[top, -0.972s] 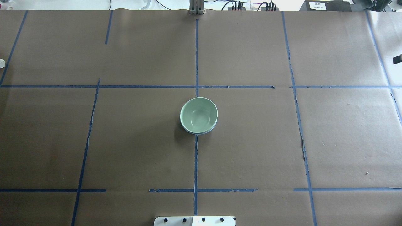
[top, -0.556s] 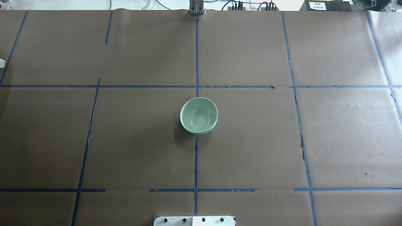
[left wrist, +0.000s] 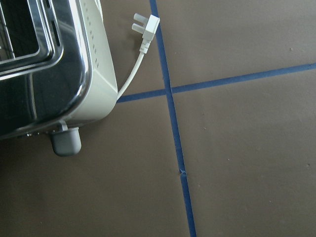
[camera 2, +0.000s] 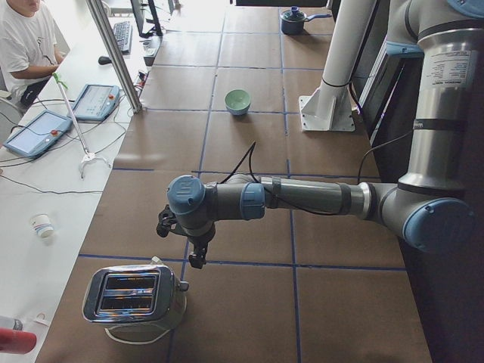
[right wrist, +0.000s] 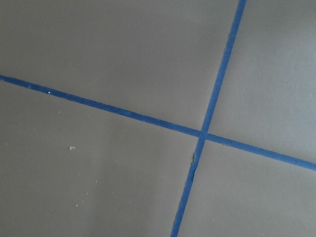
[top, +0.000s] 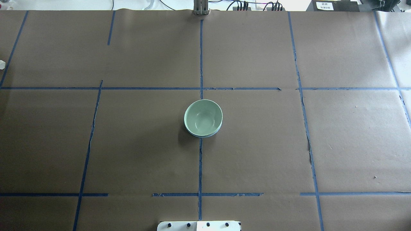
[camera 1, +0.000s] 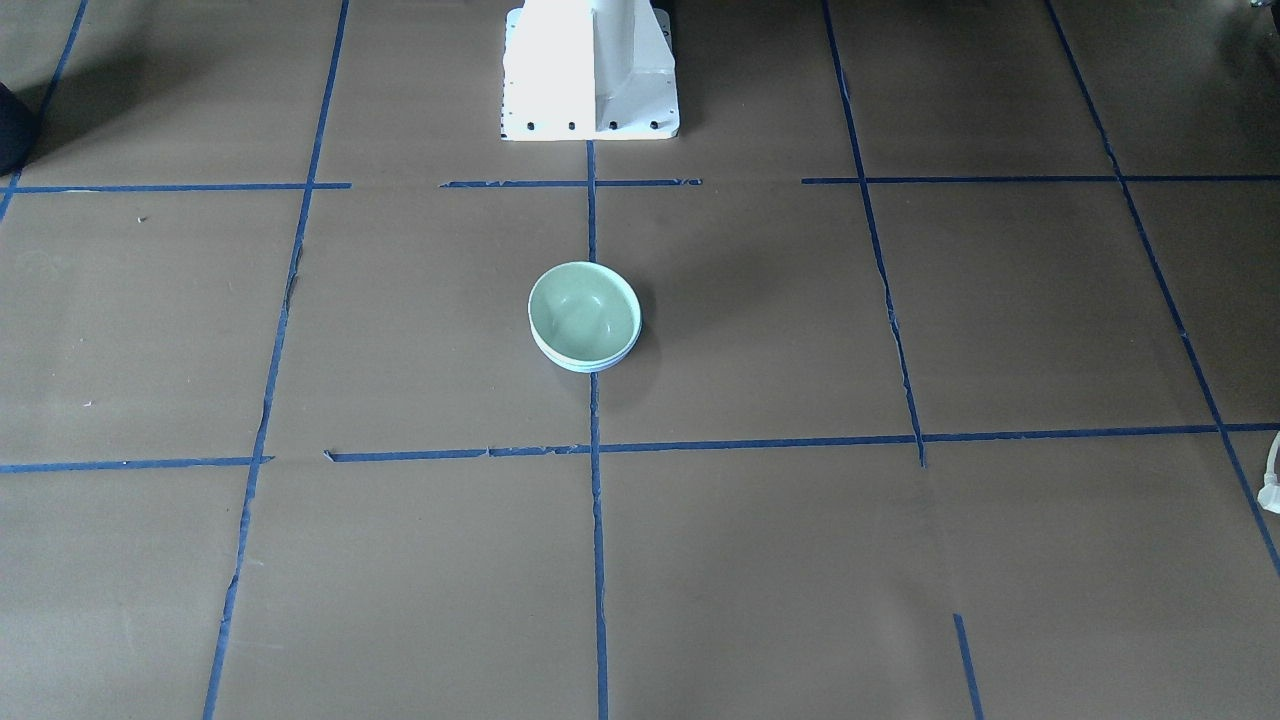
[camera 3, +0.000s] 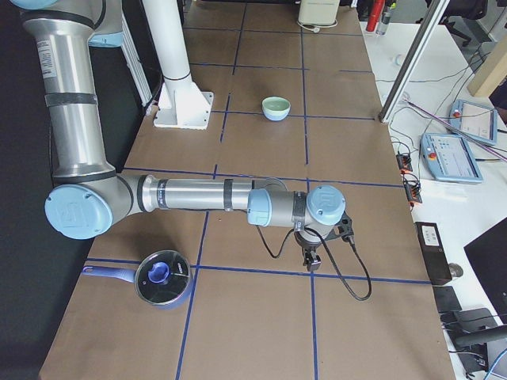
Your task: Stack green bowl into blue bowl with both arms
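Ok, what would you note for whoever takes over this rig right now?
Left gripper: beside the toaster, away from the bowls; open or shut cannot be told.
Right gripper: over the table, also away from them; cannot tell either.
Green bowl sits nested in the blue bowl, mid-table.
Done: the stack. Left: nothing apparent.

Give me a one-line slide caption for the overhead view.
Green bowl nested in the blue bowl at the middle of a brown table marked with blue tape lines.

label point(top: 324, 5) on black box point(top: 346, 6), sticker point(camera 2: 446, 68) on left arm point(camera 2: 302, 197), both unreadable
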